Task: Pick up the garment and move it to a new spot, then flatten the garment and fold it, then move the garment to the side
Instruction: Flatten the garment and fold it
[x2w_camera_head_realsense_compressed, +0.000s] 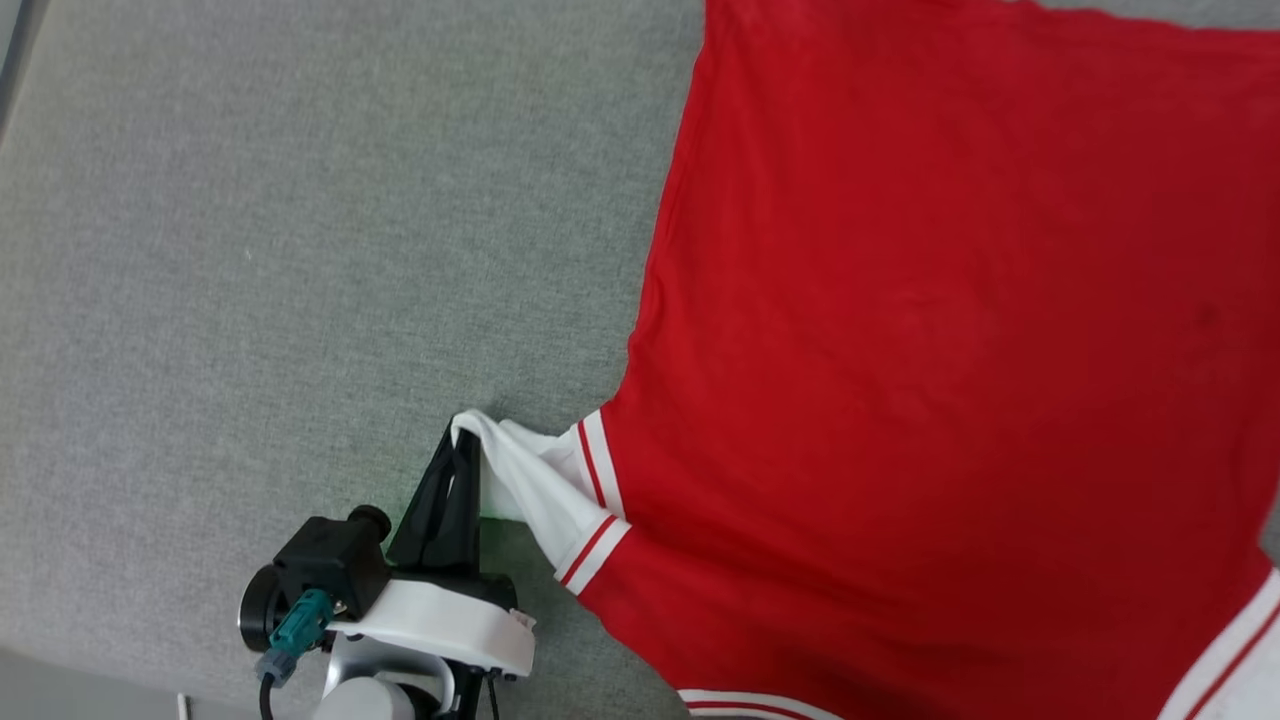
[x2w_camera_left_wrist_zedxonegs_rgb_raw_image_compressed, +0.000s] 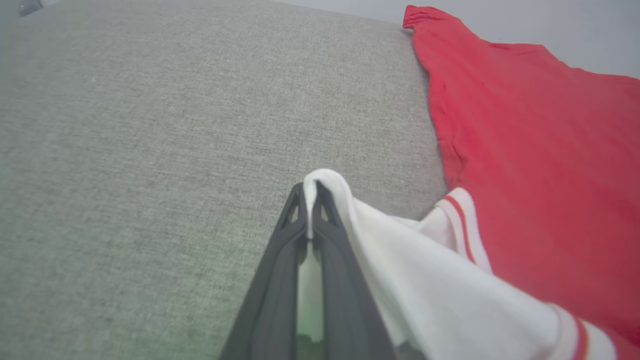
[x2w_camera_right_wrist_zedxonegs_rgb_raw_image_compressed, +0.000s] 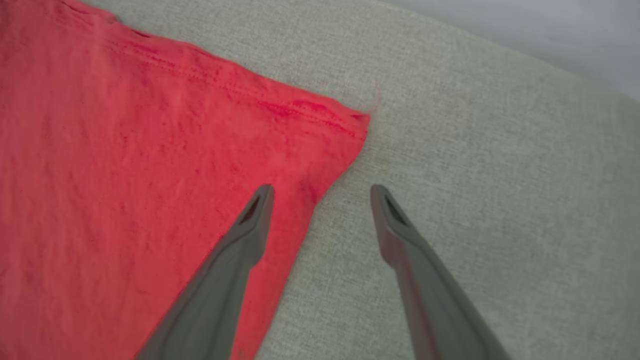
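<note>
The garment (x2w_camera_head_realsense_compressed: 900, 350) is lying spread flat, plain red side up, on the grey woven surface (x2w_camera_head_realsense_compressed: 300, 250). It is occupying the right part of the head view and running off that view's top, right and bottom edges.

My left gripper (x2w_camera_head_realsense_compressed: 462, 440) is pressing its two dark fingers (x2w_camera_left_wrist_zedxonegs_rgb_raw_image_compressed: 287, 240) together on a fold of the white sleeve (x2w_camera_head_realsense_compressed: 530, 480) at the garment's left side. In the left wrist view the white cloth is wrapping over the fingertips and draping away to the right. The sleeve is rising in a peak toward the gripper, and its red-and-white striped trim (x2w_camera_head_realsense_compressed: 597, 465) is bunching just beside the red body. A second band of striped trim (x2w_camera_head_realsense_compressed: 1230, 640) is showing at the lower right of the head view.

My right gripper (x2w_camera_right_wrist_zedxonegs_rgb_raw_image_compressed: 322, 192) is hovering with its fingers spread wide near a hemmed corner (x2w_camera_right_wrist_zedxonegs_rgb_raw_image_compressed: 350, 120) of the red cloth. One finger is showing over the fabric, the other over bare grey surface, and the garment's side edge is running between them. Whether the tips are touching the cloth, I cannot tell.
</note>
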